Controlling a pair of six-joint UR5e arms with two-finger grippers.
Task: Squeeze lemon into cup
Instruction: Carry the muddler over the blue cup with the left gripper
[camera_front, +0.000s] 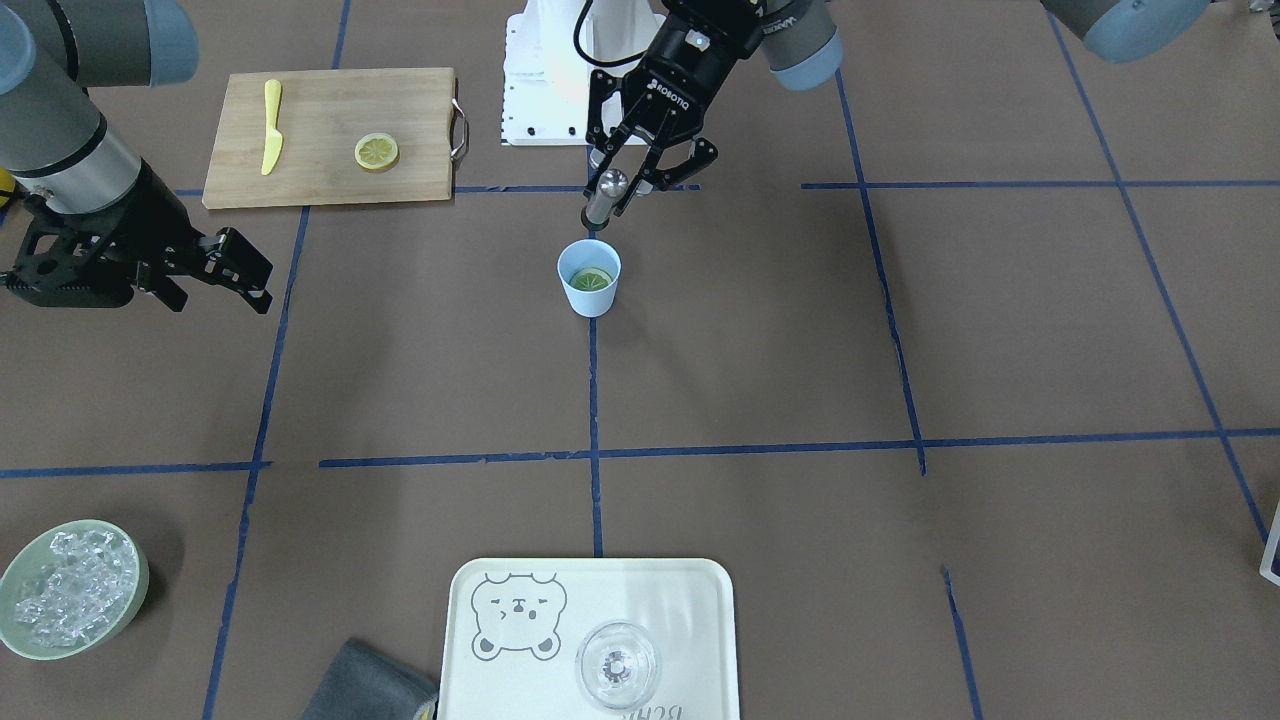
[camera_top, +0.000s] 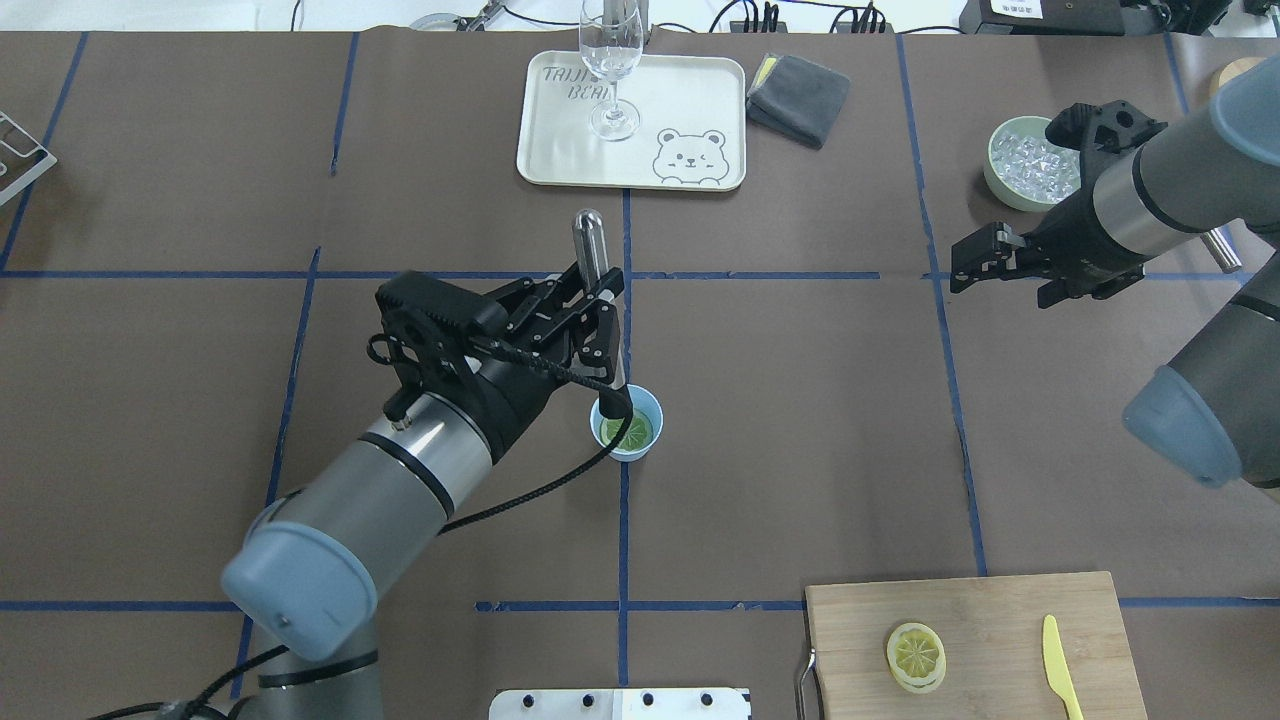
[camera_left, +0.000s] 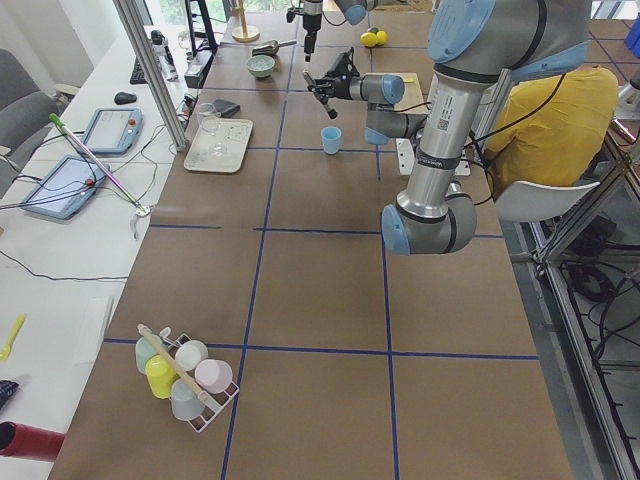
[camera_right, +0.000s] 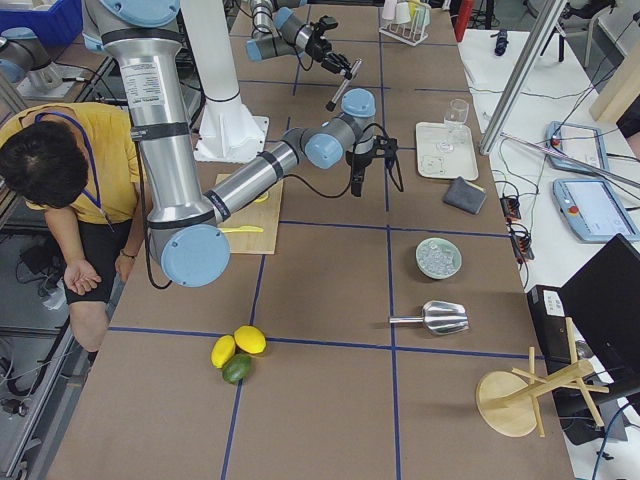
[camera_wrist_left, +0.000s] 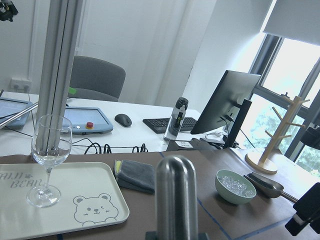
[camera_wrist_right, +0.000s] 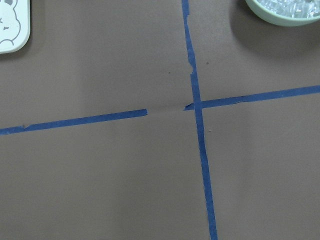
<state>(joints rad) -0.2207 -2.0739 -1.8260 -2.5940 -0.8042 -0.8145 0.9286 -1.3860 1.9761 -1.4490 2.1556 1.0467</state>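
Overhead exterior: left gripper (camera_top: 598, 305) sits left of frame centre, jaws clamped on a metal rod (camera_top: 588, 240). The rod is tilted, rounded end up and dark lower end down at the near-left rim of the cup (camera_top: 652, 405). Can't tell whether the tip is inside the cup or just over it. The cup stands upright at mid-frame on the vertical tape line. The lemon slice (camera_top: 632, 432) lies flat in its bottom and looks greenish in there.

Right gripper (camera_top: 1005, 285) hangs over bare table at upper right, just beside the bowl of ice (camera_top: 992, 160), fingers spread with nothing between them.

Second slice (camera_top: 915, 657) lies on the cutting board (camera_top: 1000, 610) at lower right, with the knife (camera_top: 1060, 665) to its right, not touching. Tray (camera_top: 700, 90) is at top centre with the glass (camera_top: 610, 60) upright on it.
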